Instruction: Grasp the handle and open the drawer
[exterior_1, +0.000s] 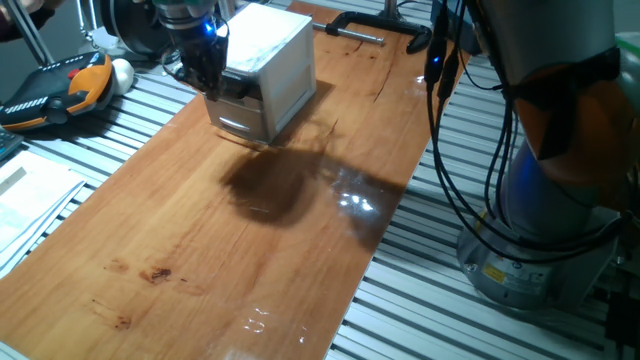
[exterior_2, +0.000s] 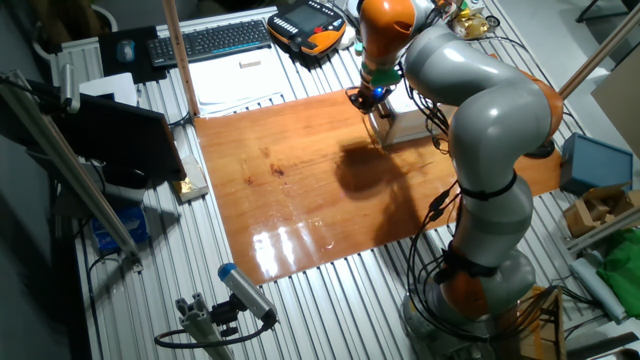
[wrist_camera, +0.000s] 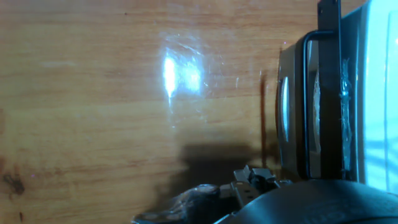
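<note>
One white cabinet (exterior_1: 268, 68) near the counter's (exterior_1: 200, 250) far edge, two drawers; fingers (exterior_1: 205, 72) at the handle (wrist_camera: 306, 106), grip unclear.

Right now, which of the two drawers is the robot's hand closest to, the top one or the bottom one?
The top drawer. The end effector sits right at its dark handle. The bottom drawer, the one with the pale silvery handle, is lower down, away from the fingers.

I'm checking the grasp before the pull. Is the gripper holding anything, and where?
It cannot be told: the gripper sits against the cabinet's front at the upper drawer, but its fingertips are hidden.
</note>
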